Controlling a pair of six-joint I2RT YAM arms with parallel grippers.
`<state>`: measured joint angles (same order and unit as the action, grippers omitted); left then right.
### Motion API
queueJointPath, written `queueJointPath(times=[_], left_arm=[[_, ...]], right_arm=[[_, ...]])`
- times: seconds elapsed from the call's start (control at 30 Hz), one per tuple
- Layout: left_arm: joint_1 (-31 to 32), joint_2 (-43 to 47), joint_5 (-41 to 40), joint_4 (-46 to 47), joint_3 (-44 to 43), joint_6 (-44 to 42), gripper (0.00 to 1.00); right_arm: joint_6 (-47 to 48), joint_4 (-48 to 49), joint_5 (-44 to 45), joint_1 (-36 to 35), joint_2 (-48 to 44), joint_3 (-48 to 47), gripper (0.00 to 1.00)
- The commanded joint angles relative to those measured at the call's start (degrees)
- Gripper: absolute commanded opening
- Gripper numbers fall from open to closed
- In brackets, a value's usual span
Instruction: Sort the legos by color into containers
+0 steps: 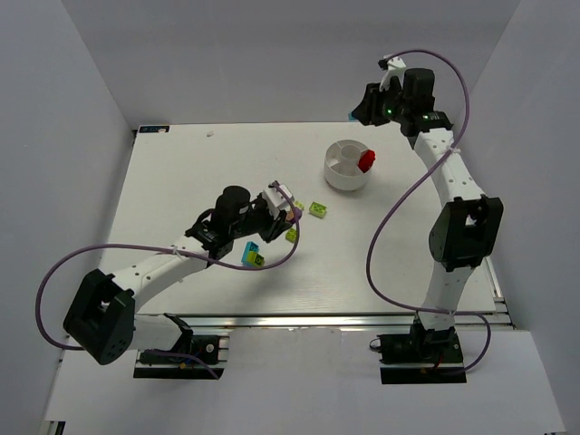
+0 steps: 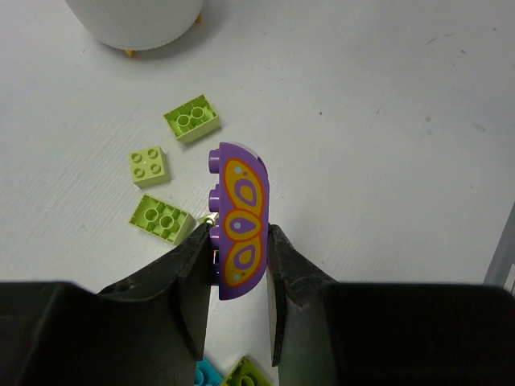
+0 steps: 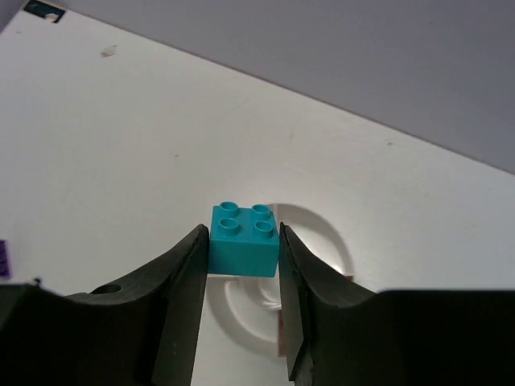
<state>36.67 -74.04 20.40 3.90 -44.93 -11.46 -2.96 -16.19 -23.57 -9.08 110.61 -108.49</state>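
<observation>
Nearest the arm bases, a cyan-and-lime clump (image 1: 251,256) lies on the white tabletop. It is two bricks pressed together, and they will probably need prying apart before either can be sorted.

Just beyond it, the left fingers (image 2: 199,269) are clenched on a purple curved piece (image 2: 239,197). It is a flat half-round plate with a printed orange butterfly face and studs along its straight edge. It is gripped across its thin width near one end, so most of it sticks out past the tips. It looks hard, glossy and very light. My guess is that it could swivel in so narrow a pinch, and a hold nearer its middle would be steadier.

Three lime bricks (image 2: 150,166) sit loose on the tabletop around that piece, apart from one another. They are small, stiff and smooth-walled, one studs up and two hollow side up. Opposite side walls are the place to take them, since the studs offer a poor seat.

Farther out, at about 1 o'clock from the left arm's tip in the overhead view, stands the round white dish (image 1: 337,174). It is smooth plastic and probably light enough to slide if bumped. A red brick (image 1: 366,161) is at its 3 o'clock side. Whether it lies down in a wedge or perches on the rim, I cannot tell.

Farthest, the right fingers (image 3: 187,269) clamp a cyan brick (image 3: 244,239) by its side walls, studs up. They hold it in the air with the dish showing beneath it.
</observation>
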Motion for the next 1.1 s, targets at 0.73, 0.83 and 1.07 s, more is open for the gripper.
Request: queueJointPath(times=[0.73,0.83,1.07], left_arm=[[0.25,7.33,-3.70,4.80,2.83,8.30,0.00],[0.25,7.24,-3.79,5.06,2.65,8.74,0.00],[0.25,7.86,-4.32,4.62,2.30,9.26,0.00]], right_arm=[[-6.00,1.68,10.48,0.64,13.49,-3.05,0.04],[-6.00,1.95,11.18,0.56,14.11,-2.61,0.06],[-5.65,2.47,11.27,0.64,15.78,-3.75,0.15]])
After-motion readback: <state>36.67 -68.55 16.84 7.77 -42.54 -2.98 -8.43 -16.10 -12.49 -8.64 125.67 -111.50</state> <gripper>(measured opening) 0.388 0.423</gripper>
